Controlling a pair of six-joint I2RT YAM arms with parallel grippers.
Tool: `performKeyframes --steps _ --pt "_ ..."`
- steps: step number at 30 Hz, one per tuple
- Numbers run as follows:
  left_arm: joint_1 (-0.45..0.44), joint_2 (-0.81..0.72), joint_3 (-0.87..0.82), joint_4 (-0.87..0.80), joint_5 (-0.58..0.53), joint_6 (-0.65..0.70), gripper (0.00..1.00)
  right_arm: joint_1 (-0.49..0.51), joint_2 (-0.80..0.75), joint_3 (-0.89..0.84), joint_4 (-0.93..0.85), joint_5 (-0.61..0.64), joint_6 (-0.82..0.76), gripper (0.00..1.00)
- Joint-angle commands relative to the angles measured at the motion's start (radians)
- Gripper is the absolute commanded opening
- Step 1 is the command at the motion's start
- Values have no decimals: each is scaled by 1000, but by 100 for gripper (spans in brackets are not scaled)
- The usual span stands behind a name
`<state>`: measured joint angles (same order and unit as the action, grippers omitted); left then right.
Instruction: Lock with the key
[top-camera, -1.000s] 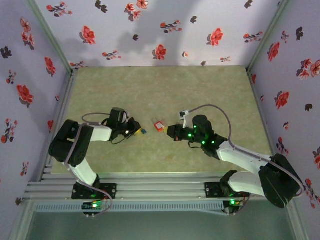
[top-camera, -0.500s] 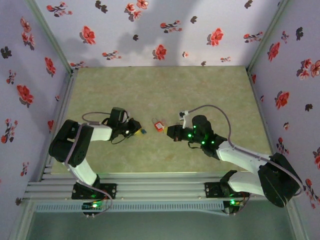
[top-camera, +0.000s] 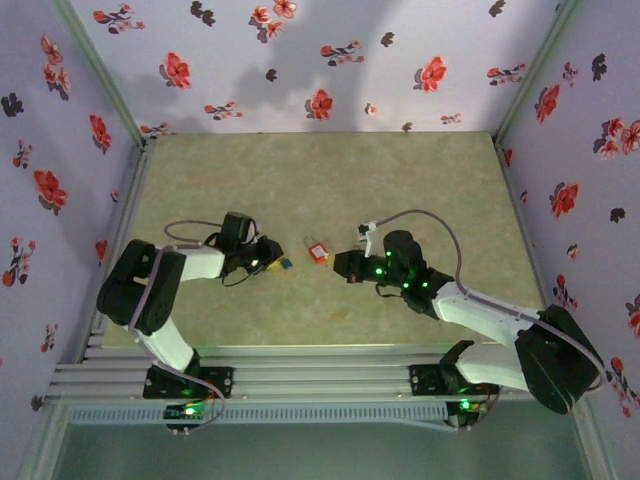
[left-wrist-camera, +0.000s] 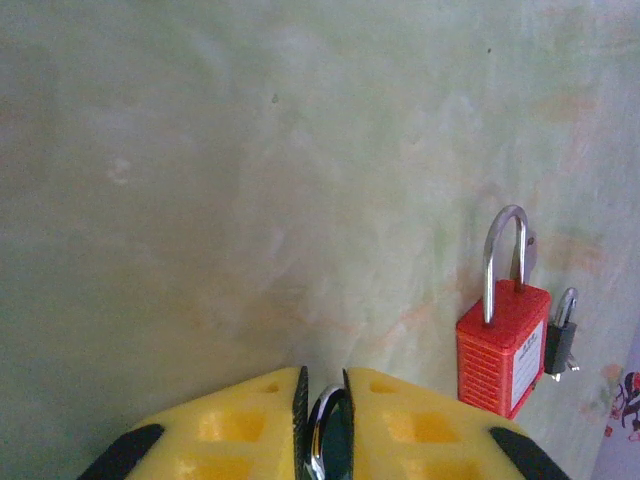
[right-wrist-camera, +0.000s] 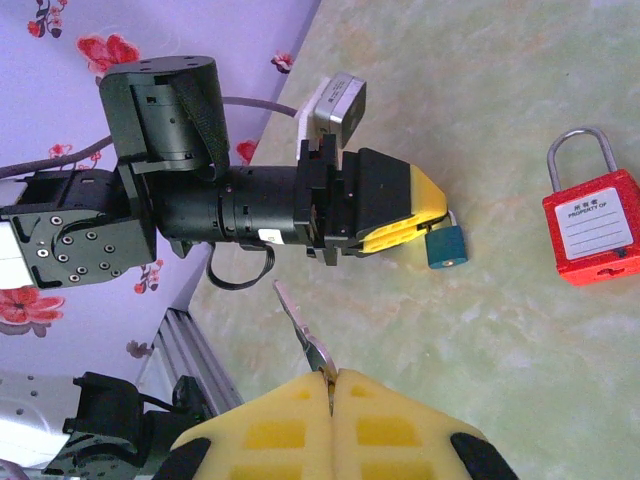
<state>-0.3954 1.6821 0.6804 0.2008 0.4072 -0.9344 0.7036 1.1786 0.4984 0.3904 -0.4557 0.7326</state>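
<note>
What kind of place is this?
Probably a small robot practice booth: flowered walls box in a green tabletop, two robot arms are bolted at its edge, and a red padlock lies between them.

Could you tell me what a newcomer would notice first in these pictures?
The bright red padlock with its silver shackle lies on the pale green tabletop, a tiny black padlock beside it. The yellow-fingered left gripper straddles the shackle of a small teal padlock; the right gripper pinches a thin metal blade.
</note>
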Motion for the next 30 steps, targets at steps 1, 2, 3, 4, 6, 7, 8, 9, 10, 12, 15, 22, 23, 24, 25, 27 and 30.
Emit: performKeyframes --steps 1,2,3,4,6,7,8,9,10,12,15,22,23,24,25,27,30 --pt "0 -31 13 -103 -53 43 22 10 10 8 8 -15 -9 0" --pt "-1 -36 15 -111 -54 46 22 8 10 8 7 -14 -9 0" --pt "1 -39 16 -120 -56 49 23 10 11 9 8 -13 -9 0" --pt "1 -44 18 -129 -59 52 23 10 12 11 6 -12 -9 0" --pt "4 -54 23 -145 -61 57 24 10 14 11 4 -15 -9 0" --pt "6 -61 26 -153 -61 60 25 11 16 12 2 -14 -9 0" --pt "8 -70 30 -164 -62 63 26 12 16 12 1 -14 -9 0" --pt "10 -81 35 -175 -62 68 27 13 17 12 -1 -13 -11 0" --pt "12 -94 40 -190 -65 73 28 13 17 15 -6 -10 -13 0" --pt "17 -127 52 -222 -71 88 31 12 21 21 -24 -5 -22 0" --pt "23 -193 72 -284 -100 115 37 14 32 36 -54 -14 -37 0" --pt "24 -420 49 -348 -217 179 59 24 62 62 -106 11 -81 0" --pt "24 -461 36 -349 -244 188 62 29 71 72 -122 19 -91 0" --pt "23 -498 23 -351 -267 196 65 33 82 82 -139 26 -100 0" --pt "24 -536 10 -355 -290 204 68 40 99 96 -156 33 -109 0" --pt "24 -599 -14 -362 -323 225 73 57 130 125 -183 47 -124 0" --pt "24 -676 -42 -389 -377 250 77 81 182 179 -228 77 -133 0"
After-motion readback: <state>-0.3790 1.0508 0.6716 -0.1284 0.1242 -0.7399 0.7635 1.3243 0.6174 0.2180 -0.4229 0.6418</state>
